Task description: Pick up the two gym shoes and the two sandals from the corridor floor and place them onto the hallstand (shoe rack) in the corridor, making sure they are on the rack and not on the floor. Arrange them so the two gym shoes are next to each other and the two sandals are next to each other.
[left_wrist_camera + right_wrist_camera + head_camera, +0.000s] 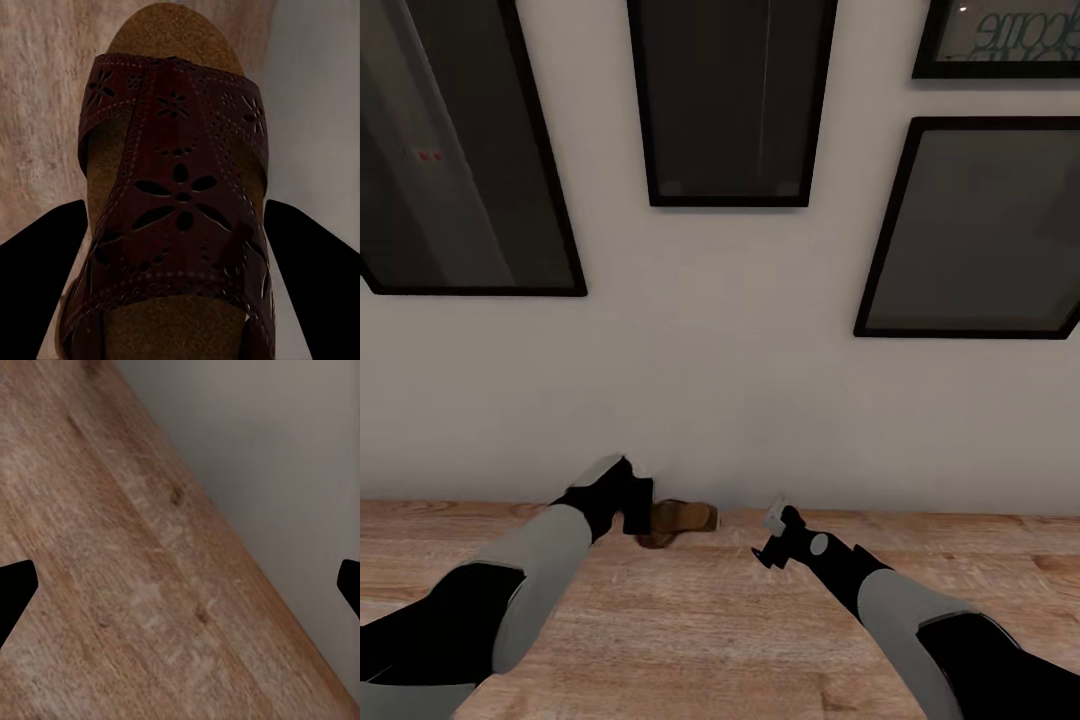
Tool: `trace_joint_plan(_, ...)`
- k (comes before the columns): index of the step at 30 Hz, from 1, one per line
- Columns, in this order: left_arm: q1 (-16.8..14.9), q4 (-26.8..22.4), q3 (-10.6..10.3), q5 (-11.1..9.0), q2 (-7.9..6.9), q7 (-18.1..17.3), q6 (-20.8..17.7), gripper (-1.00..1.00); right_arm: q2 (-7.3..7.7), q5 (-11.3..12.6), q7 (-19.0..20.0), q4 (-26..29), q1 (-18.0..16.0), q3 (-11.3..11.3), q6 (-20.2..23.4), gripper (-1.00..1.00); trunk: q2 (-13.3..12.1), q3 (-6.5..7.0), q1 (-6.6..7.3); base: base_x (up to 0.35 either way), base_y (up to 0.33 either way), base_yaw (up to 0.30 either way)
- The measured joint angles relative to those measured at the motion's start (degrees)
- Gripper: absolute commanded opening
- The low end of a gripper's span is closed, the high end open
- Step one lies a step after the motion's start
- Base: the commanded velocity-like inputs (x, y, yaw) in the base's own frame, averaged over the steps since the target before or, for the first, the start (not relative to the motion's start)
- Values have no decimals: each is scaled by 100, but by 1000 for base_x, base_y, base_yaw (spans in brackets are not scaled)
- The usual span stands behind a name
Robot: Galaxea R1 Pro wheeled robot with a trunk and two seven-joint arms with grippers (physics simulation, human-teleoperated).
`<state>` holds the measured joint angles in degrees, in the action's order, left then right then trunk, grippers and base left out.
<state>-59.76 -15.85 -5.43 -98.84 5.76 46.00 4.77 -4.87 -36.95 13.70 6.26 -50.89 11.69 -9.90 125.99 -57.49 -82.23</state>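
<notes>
Brown perforated-leather sandal [176, 202] is held low-centre of the head view above the wood-plank floor [690, 620] by the wall, gripped by the left gripper [628, 515] with fingers closed on its sides, while the right gripper [775, 535] hangs spread and empty.

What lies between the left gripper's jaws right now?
A brown sandal is clamped between the left gripper's closed jaws in the left wrist view, strap side facing the camera. The head view shows it held above the corridor floor by the wall.
</notes>
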Motion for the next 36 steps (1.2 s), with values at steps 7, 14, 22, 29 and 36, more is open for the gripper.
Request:
trace_joint_plan(7, -1, 275, 18, -784, -271, -8, -44, -100, -12, 3, 1, 10, 0, 0, -3, 100, 0, 0, 0, 0, 0, 0)
trace_joint_plan(14, -3, 312, 12, -963, -296, -12, -53, -100, -15, 9, 3, 21, 0, 0, -5, 100, 0, 0, 0, 0, 0, 0)
trace_joint_plan(22, -2, 319, -1, -998, -251, 13, -55, -100, -30, 12, 735, 83, 0, 7, -70, 100, 0, 0, 0, 0, 0, 0)
trace_joint_plan(29, -3, 309, -27, -978, -213, 312, -54, -100, -35, 12, 1391, 302, 0, 1, -154, 100, 0, 0, 0, 0, 0, 0)
trace_joint_plan(36, -2, 299, -150, -969, -200, 922, -47, -100, -34, 12, 1741, 344, 0, 4, -340, 100, 0, 0, 0, 0, 0, 0)
